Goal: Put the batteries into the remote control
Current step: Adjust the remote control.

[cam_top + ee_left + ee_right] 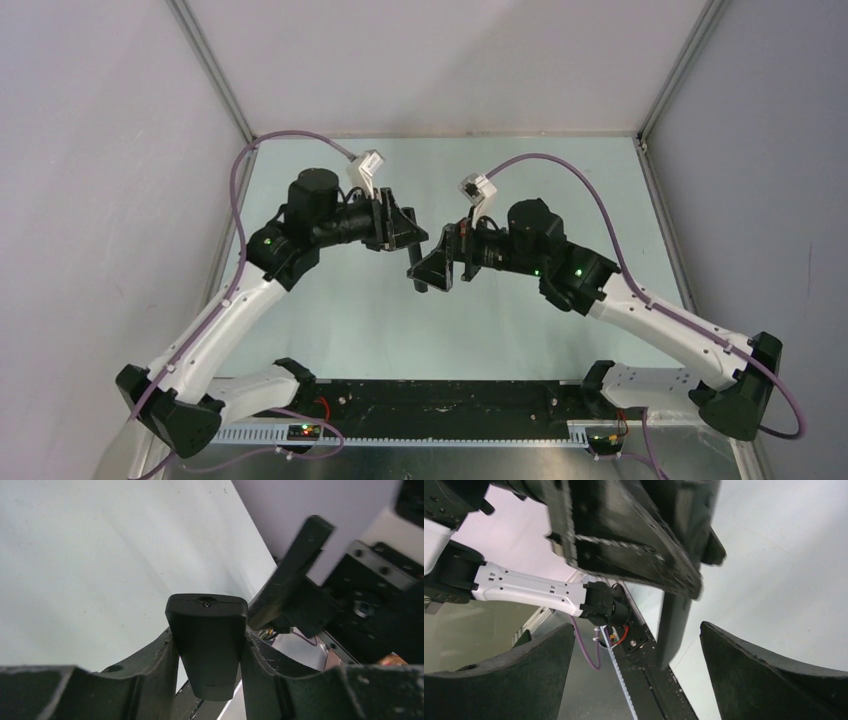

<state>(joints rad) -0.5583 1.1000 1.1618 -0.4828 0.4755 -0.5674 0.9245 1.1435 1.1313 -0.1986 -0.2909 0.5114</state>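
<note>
The remote control (206,645) is a slim black bar held about level. My left gripper (208,637) is shut on it, one jaw on each long side. In the top view the remote (420,277) lies across the left gripper's fingertips above the middle of the table. My right gripper (636,630) is open, and the remote's near end (674,630) is between its jaws, nearer the right one, touching neither. The right gripper (432,268) faces the left one closely. One right finger (297,560) shows blurred in the left wrist view. The batteries are not in view.
The pale green table (340,320) lies below both grippers, with grey enclosure walls on three sides. A black base rail (440,405) and a white cable track (400,432) run along the near edge. The left arm's white link (524,587) shows in the right wrist view.
</note>
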